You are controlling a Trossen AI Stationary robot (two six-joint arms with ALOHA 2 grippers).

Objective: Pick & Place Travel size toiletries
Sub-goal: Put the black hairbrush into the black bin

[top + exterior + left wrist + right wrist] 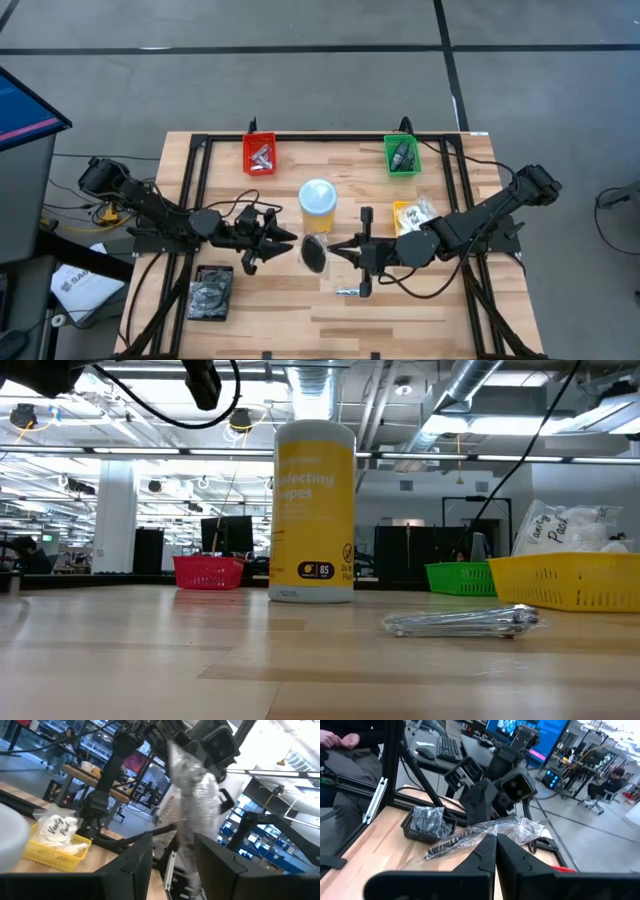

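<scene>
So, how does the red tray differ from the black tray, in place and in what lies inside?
The red tray stands at the table's far edge, left of the yellow tub; the black tray lies near the front left, beside the left arm. The red tray holds small silvery bits; the black tray holds dark bundles in clear bags. The red tray looks smaller than the black one. Both are open-topped trays resting flat on the wooden table.

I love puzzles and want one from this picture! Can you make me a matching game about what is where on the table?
Things:
1. red tray
2. green tray
3. yellow tray
4. bagged bundle

States:
A. holds white sachets
B. pinched by the right pincer
C. holds silvery bits
D. holds dark bottles

Pairs: 1-C, 2-D, 3-A, 4-B.
</scene>
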